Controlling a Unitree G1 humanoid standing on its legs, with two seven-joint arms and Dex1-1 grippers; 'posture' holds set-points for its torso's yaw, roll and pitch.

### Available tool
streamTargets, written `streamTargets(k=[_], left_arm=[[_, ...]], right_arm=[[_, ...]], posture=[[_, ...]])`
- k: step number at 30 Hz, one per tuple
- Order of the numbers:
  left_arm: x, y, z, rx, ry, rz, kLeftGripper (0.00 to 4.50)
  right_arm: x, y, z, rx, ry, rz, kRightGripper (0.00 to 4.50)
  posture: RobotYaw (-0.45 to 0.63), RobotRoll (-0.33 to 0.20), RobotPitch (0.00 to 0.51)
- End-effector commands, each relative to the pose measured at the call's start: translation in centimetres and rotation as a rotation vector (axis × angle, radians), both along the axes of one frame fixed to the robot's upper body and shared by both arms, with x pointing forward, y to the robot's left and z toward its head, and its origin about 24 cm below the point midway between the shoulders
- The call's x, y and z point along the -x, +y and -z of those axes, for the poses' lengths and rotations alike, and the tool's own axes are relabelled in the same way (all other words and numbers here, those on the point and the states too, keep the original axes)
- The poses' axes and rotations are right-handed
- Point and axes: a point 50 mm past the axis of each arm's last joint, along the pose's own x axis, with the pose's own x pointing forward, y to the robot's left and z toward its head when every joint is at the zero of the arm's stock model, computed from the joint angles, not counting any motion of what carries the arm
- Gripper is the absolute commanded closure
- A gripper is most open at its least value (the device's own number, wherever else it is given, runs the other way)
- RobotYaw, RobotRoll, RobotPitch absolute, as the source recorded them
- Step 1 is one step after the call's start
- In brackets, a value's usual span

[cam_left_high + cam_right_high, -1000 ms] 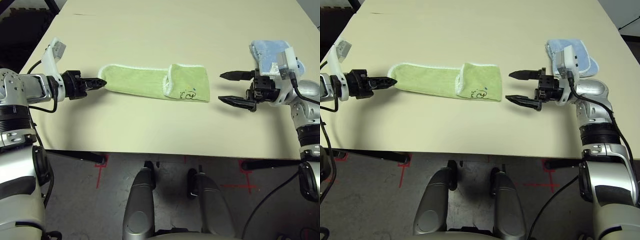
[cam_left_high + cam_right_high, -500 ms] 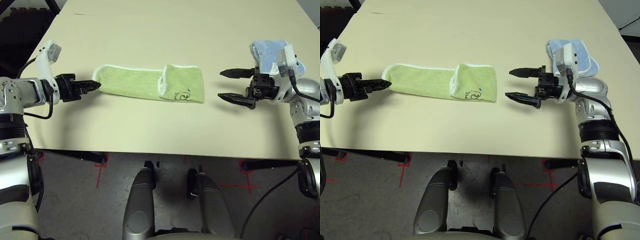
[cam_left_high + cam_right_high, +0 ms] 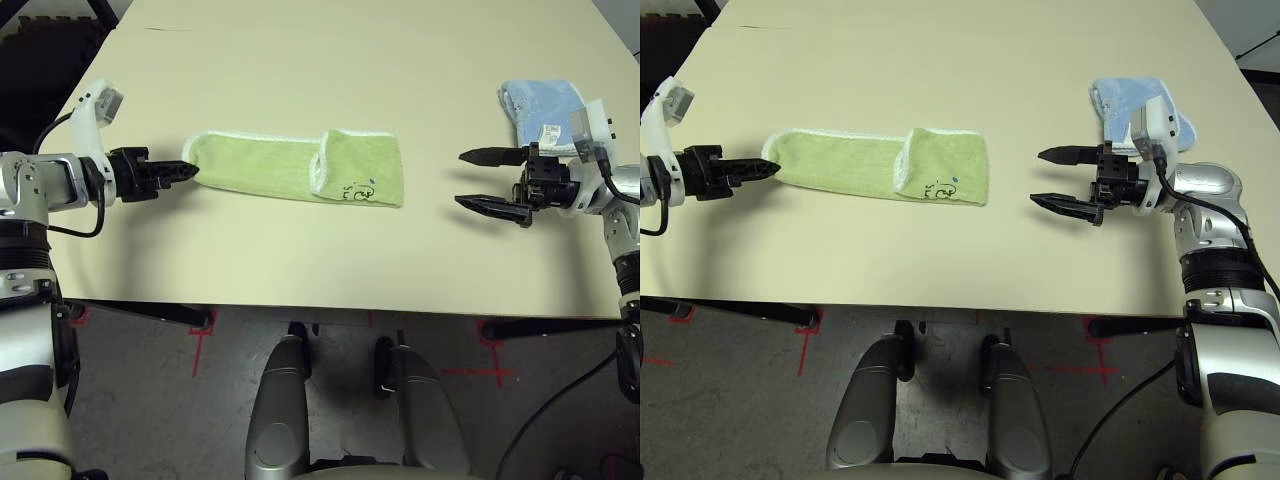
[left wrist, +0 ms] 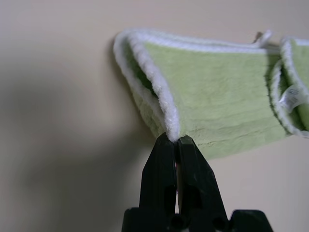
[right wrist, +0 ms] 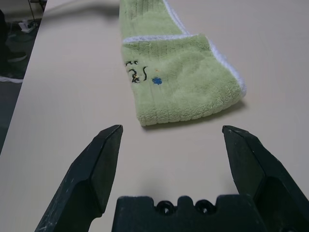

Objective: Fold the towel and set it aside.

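Green terry towel (image 3: 255,166) lies part-folded mid-counter (image 3: 330,265), its doubled end toward three o'clock. At its nine o'clock end, the left pincer (image 3: 196,171) clenches the edge; lift that low, then lay it squarely over. The right pincer (image 3: 462,178) waits released.

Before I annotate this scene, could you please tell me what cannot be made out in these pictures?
- Underside of the light green terry cloth towel: hidden against the table, both eye views.
- Print on the small white tag: too small to read, left wrist view.
- Part of the light blue folded cloth: behind the right arm's white wrist bracket, left eye view.
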Motion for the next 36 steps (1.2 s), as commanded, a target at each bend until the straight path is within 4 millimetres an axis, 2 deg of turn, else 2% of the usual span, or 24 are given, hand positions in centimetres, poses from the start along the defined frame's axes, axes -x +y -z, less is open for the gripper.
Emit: streamTargets(k=[1,9,19,25,29,36], left_arm=[[0.3,-1.8,-1.4,0.019,-0.026,0.116,4.49],[1.8,-7.2,-4.4,0.086,-0.084,0.402,4.49],[0.3,-12.4,-4.4,0.100,-0.141,0.484,4.49],[-0.7,-14.8,-4.5,0.126,-0.168,0.510,4.49],[-0.4,-16.3,-5.2,0.182,-0.164,0.574,4.49],[-0.4,-17.9,-5.2,0.196,-0.142,0.622,4.49]], right_arm=[[0.2,-0.1,0.2,-0.009,-0.008,0.001,0.00],[0.1,0.1,0.2,-0.015,-0.012,0.001,0.00],[0.0,0.1,0.1,-0.019,-0.022,0.013,0.00],[0.1,-0.1,0.1,-0.022,-0.027,0.023,0.00],[0.0,-0.1,0.1,-0.023,-0.029,0.028,0.00],[-0.1,0.1,0.0,-0.022,-0.038,0.033,0.00]], posture=[[0.07,0.000,0.245],[0.07,0.000,0.249],[0.05,0.000,0.247],[0.05,0.000,0.246],[0.05,0.000,0.247],[0.05,0.000,0.246]])
